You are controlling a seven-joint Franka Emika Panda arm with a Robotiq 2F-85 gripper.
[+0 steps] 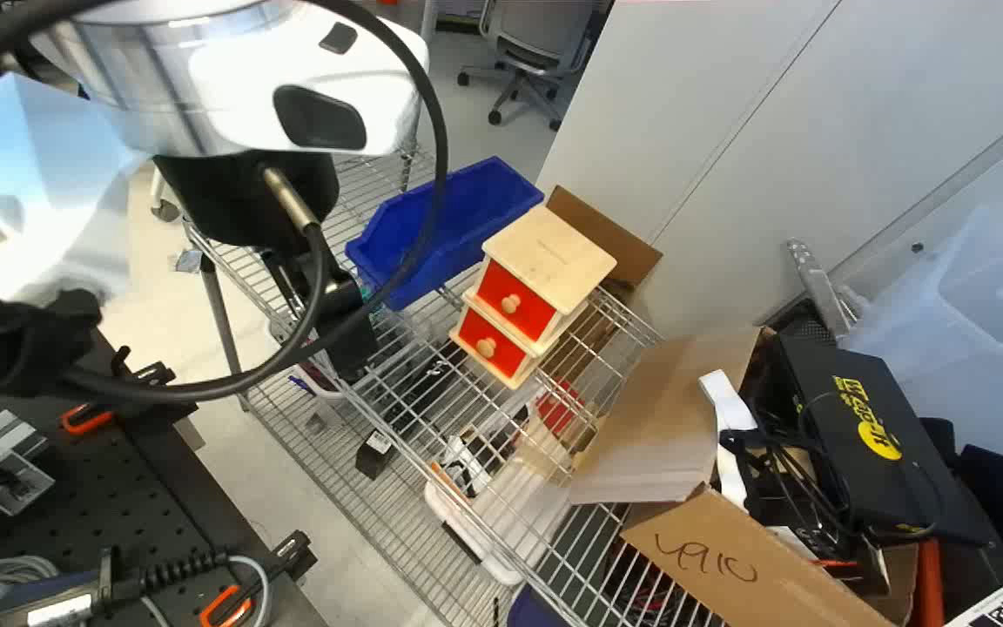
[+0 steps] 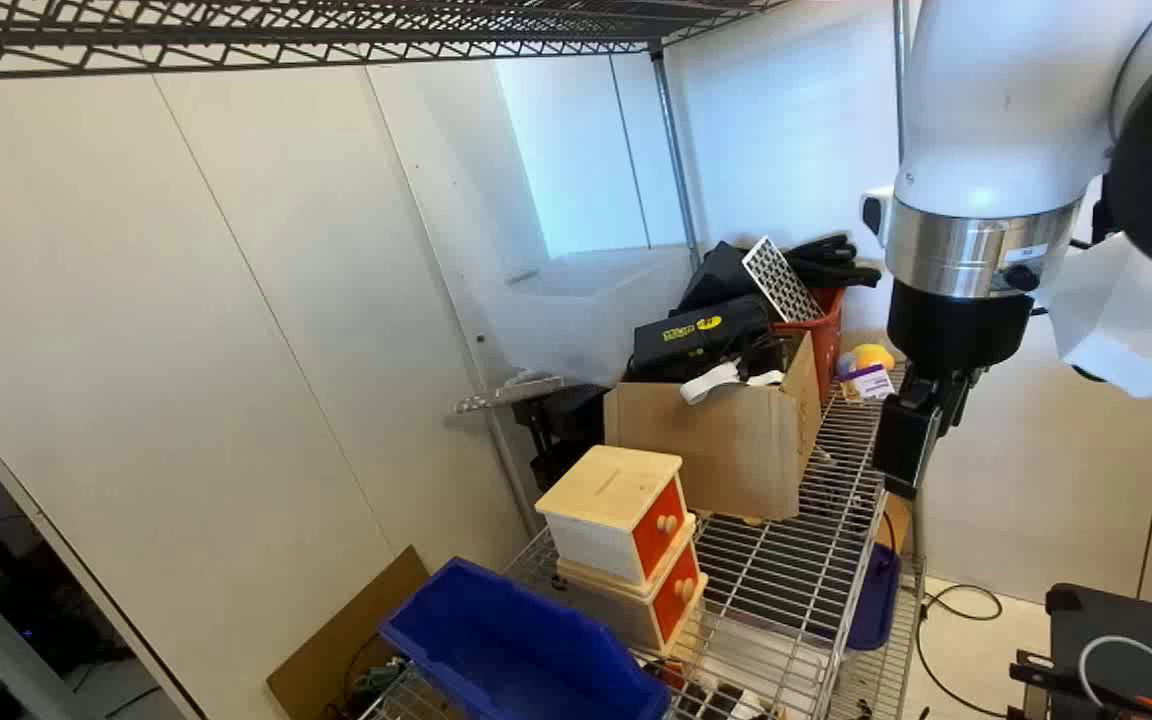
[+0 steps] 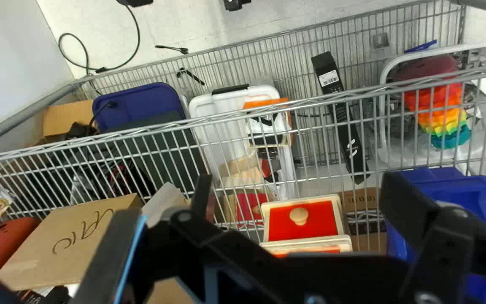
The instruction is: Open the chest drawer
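Note:
The chest (image 1: 551,248) is a small plywood box with two red drawer fronts, standing on the wire shelf. In both exterior views the upper front (image 2: 648,545) and the lower front (image 2: 671,612) sit flush with the body, each with a round pale knob (image 1: 510,303). My gripper (image 2: 911,450) hangs above the shelf's front edge, apart from the chest. In the wrist view the gripper (image 3: 304,198) is open, its fingers far apart with nothing held. Between and beyond them show a red drawer front (image 3: 283,226) and its knob (image 3: 298,216); the other front is mostly hidden by the gripper body.
A blue bin (image 1: 445,222) stands close beside the chest. On its other side is a cardboard box (image 2: 706,440) full of black gear and cables. A brown cardboard sheet (image 1: 610,235) leans behind the chest, near the wall (image 2: 236,300). A wire rack (image 2: 316,45) hangs overhead.

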